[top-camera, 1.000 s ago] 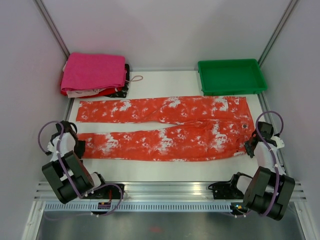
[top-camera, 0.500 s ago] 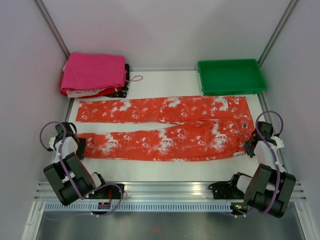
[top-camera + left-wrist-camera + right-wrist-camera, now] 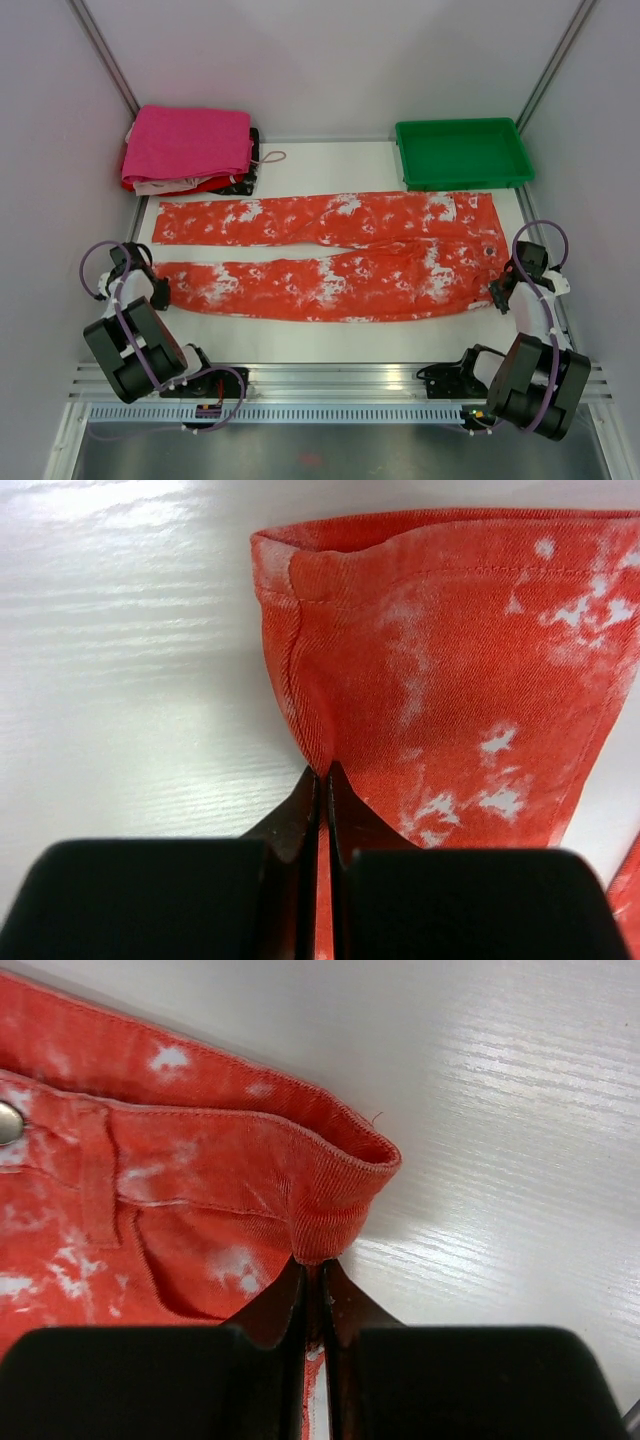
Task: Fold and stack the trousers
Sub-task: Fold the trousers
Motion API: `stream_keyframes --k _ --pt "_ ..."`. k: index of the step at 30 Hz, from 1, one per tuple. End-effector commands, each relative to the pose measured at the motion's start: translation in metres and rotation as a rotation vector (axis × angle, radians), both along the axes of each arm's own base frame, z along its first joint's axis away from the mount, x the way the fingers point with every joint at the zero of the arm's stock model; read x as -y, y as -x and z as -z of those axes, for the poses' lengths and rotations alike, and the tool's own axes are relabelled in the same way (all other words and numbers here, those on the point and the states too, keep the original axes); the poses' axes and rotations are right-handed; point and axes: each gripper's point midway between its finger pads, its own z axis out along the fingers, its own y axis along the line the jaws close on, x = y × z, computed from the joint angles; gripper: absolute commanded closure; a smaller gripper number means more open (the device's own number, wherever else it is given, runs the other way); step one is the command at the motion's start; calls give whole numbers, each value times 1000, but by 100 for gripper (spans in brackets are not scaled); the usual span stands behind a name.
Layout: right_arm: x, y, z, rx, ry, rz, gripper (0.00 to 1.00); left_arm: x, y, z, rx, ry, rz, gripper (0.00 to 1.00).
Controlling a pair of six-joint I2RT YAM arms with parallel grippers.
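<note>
At the desk's near-left, the left gripper [image 3: 158, 292] is pinched tight on the hem of the near leg of the orange, white-splotched trousers [image 3: 330, 255]. They lie flat mid-desk, long axis left to right, hems left and waistband right. The right gripper [image 3: 497, 292] is clamped on the near waistband corner. The white desk [image 3: 350, 340] also carries a folded pink pile [image 3: 188, 143] at far left and a green tray [image 3: 465, 181] at far right, between pale walls [image 3: 320, 60].
</note>
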Motion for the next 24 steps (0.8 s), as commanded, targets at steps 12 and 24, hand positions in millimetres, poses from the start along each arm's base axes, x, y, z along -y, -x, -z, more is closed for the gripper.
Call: stream_keyframes --k 12,24 --pt "44 -49 -155 288 277 -16 100 -46 15 -148 81 -363 -50 98" --pt "62 -121 -227 416 373 -184 100 -81 -49 -211 238 -448 -37 98"
